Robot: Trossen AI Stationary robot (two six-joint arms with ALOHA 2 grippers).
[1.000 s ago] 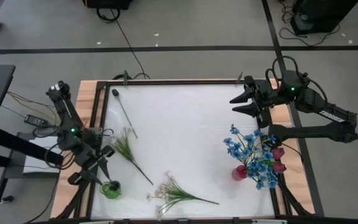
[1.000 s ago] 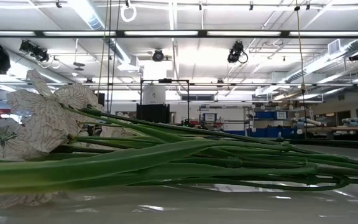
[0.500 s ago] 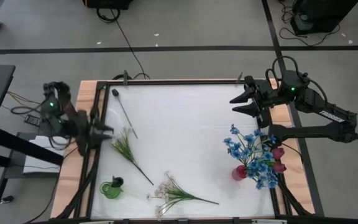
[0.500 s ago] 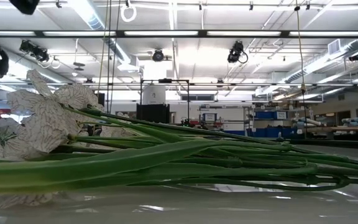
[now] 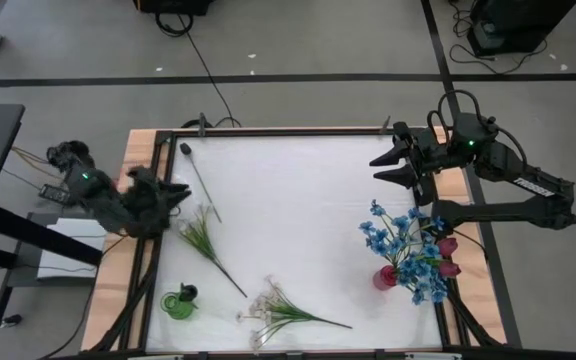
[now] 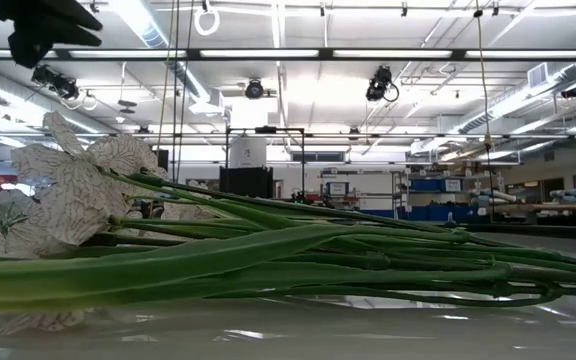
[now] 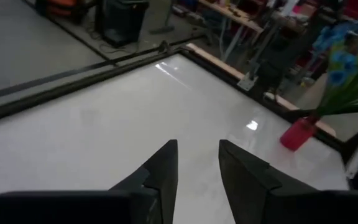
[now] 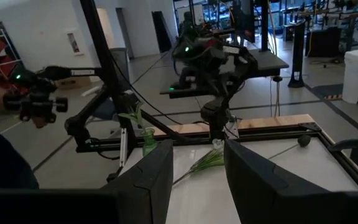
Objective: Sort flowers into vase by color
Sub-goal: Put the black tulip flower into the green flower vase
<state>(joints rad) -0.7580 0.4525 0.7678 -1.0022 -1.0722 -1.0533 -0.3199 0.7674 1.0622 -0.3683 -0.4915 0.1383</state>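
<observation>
The flowers lie in different spots on the white worktop (image 5: pixel 298 200). A white spray (image 5: pixel 273 310) lies flat near the front edge, in the middle. In the low view its pale petals and long green stems (image 6: pixel 298 255) fill the picture. A leafy green stem (image 5: pixel 206 245) lies flat toward the left side. A thin stem with a dark bud (image 5: pixel 185 150) lies near the back left corner. A small green vase (image 5: pixel 179 302) stands at the front left. A red vase (image 5: pixel 385 278) stands at the right side and holds blue flowers (image 5: pixel 403 245). Dark red tulips (image 5: pixel 448 256) show beside the blue ones.

The left gripper (image 5: pixel 173 195) hangs over the left edge of the worktop, near the leafy green stem. Its jaws are spread a little and hold nothing. The right gripper (image 5: pixel 386 167) waits over the back right corner. Its jaws are spread too, with nothing between them.
</observation>
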